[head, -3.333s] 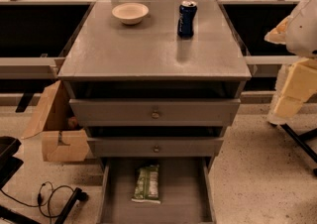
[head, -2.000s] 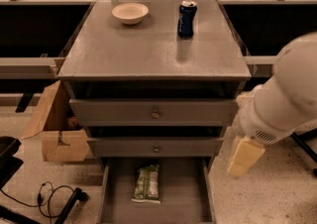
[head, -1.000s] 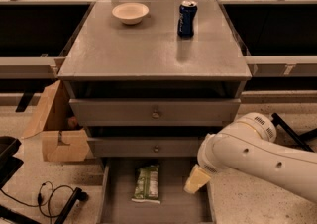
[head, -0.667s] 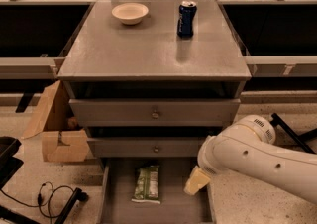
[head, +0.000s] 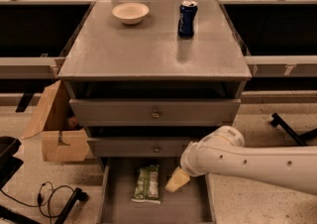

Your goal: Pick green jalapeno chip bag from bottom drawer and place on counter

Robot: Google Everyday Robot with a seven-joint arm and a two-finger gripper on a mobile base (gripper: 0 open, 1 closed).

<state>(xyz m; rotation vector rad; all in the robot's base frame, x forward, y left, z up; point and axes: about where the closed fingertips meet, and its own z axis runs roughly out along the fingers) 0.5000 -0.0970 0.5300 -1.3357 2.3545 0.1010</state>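
The green jalapeno chip bag (head: 146, 183) lies flat on the floor of the open bottom drawer (head: 119, 207), left of centre. My white arm reaches in from the right at drawer height. My gripper (head: 177, 180) hangs over the drawer just right of the bag, a small gap between them. The counter (head: 148, 52) is the grey cabinet top above, with free space in its front half.
A white bowl (head: 130, 12) and a blue can (head: 187, 18) stand at the back of the counter. Two shut drawers with round knobs (head: 155, 115) sit above the open one. An open cardboard box (head: 57, 126) stands on the floor at left, with cables (head: 49, 198) nearby.
My arm swung down from the upper right to drawer level, and the gripper moved left to beside the bag. The bag has not moved.
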